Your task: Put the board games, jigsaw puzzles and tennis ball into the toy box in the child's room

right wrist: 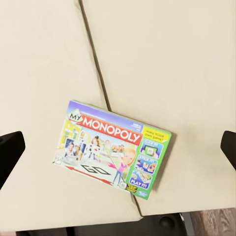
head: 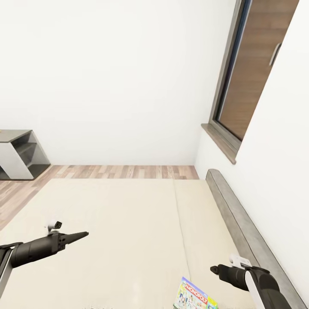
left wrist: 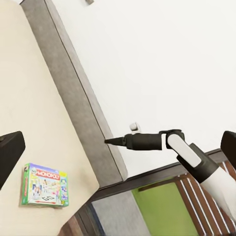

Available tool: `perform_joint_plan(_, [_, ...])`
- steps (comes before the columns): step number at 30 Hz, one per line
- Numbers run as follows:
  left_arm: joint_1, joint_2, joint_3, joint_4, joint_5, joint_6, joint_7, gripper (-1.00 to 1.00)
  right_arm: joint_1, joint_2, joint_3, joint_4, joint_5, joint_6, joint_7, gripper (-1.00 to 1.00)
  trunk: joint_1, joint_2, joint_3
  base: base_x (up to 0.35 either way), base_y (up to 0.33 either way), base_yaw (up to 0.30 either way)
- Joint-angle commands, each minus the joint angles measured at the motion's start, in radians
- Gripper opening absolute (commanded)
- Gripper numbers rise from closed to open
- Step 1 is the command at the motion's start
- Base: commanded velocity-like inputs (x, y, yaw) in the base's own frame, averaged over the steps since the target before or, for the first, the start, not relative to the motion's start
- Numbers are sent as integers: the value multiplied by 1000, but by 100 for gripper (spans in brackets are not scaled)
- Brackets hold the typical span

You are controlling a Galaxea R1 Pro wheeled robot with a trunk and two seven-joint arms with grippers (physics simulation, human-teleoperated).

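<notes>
both arms out over the bed, one board game below

black tool tips frame the right wrist view, set wide apart with nothing between them, and straight beneath lies a board game (right wrist: 114, 150), a green-edged box with a red band across its cover. it lies flat on the bed (head: 128, 223), askew across the seam between the two beige mattress halves, close to the mattress edge.

from largest to smallest: white walls fill most of the head view, with a window (head: 253, 73) on the right showing brown boards behind its grey frame. the bed spreads below, its grey headboard (head: 244, 223) running along the right wall. wood floor (head: 124, 171) lies beyond the mattress, and a grey shelf unit (head: 19, 154) stands at the far left. the left tool (head: 79, 235) hangs over the mattress with nothing in it; how far open it is cannot be told. the right tool (head: 213, 269) hovers near the headboard, empty, with the game (head: 195, 296) just beside it on the mattress at the head view's lower edge.
</notes>
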Motion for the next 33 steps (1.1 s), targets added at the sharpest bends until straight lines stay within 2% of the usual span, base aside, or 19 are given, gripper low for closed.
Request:
perform_joint_plan(1, [0, 0, 0, -7, -1, 11, -4, 100, -1, 0, -1, -1, -5, 5, 1, 100, 1, -2, -4, 0, 0, 0])
perform_joint_plan(16, [1, 0, 0, -25, -3, 11, -14, 100, -1, 2, -1, 0, -4, 2, 1, 100, 1, -2, -28, 0, 0, 0])
perform_joint_plan(24, [1, -1, -4, -31, -1, 11, -14, 100, -1, 2, -1, 13, -8, -44, 1, 100, 1, -2, -41, 0, 0, 0])
perform_joint_plan(33, [3, -6, -12, -60, 1, 12, -14, 100, -1, 2, -1, 17, -9, -51, 1, 100, 1, -2, -56, 0, 0, 0])
